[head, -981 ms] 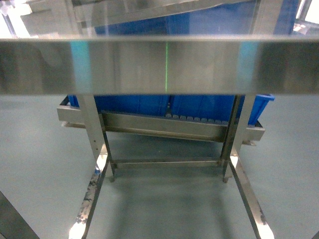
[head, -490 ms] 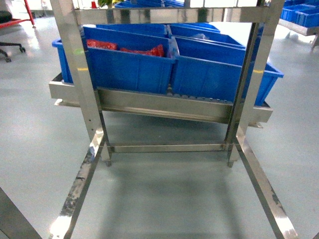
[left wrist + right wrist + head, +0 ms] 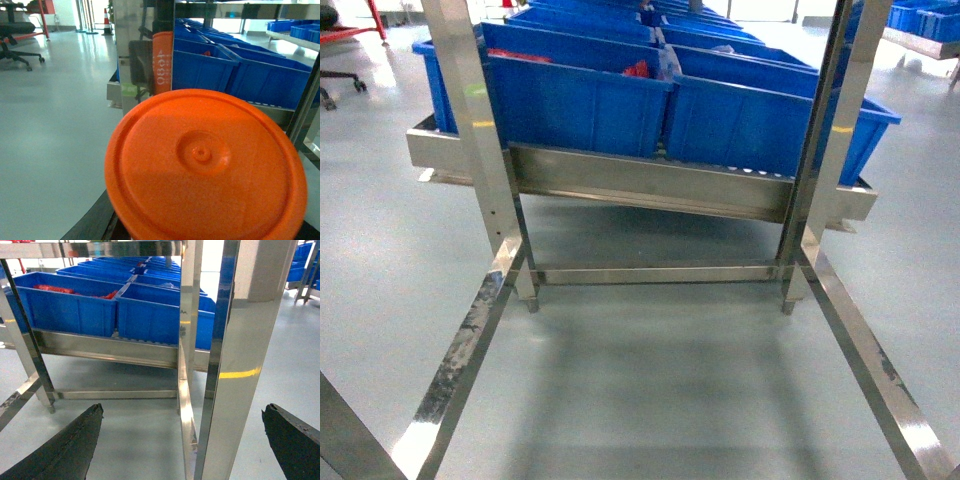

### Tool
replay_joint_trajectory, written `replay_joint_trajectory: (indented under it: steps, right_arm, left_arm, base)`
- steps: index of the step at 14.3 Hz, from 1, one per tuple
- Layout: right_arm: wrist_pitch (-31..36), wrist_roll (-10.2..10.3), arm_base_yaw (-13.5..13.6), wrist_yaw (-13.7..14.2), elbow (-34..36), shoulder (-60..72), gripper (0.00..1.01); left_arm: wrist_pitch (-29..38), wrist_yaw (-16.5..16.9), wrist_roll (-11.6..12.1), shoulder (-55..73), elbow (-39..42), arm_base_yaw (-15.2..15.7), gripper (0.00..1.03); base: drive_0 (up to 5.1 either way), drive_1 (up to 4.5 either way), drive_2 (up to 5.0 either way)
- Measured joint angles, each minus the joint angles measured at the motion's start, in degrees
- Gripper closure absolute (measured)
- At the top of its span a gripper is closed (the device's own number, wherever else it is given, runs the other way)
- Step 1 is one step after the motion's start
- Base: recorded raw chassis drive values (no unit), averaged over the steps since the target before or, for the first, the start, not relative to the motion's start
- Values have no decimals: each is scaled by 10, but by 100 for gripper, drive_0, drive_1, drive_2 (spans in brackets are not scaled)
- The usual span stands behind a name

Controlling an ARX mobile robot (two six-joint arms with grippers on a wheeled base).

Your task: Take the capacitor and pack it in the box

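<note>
Two blue bins (image 3: 670, 110) line the steel rack's (image 3: 640, 190) front edge; right gripper (image 3: 182, 440) spread, left closed on a capacitor.

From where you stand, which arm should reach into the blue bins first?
Probably the right. Its pincer is open, nothing between the fingers, facing the blue bins. The left wrist view is blocked by an orange capacitor; that pincer is closed on it.

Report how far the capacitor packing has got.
The capacitor looks picked, not packed: no pink box shows in any view. In hand: the right gripper hangs open and empty before the steel rack of blue bins; the orange capacitor in the left gripper fills the left wrist view. Packing remains.
</note>
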State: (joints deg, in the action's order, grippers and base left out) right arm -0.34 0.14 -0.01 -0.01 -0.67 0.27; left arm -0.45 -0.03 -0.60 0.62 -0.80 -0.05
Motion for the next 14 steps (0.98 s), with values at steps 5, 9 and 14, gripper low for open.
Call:
replay_joint_trajectory:
  steps: [5,9,14]
  right_arm:
    - [0,0,0,0,0,0,3]
    - [0,0,0,1,0,0,3]
    - [1,0,0,0,0,0,3]
  left_arm:
    - [0,0,0,0,0,0,59]
    - [1,1,0,0,0,0,59]
    - [1,0,0,0,0,0,59]
  base:
    - [0,0,0]
    - [-486,258,258]
    - [-486,260,260]
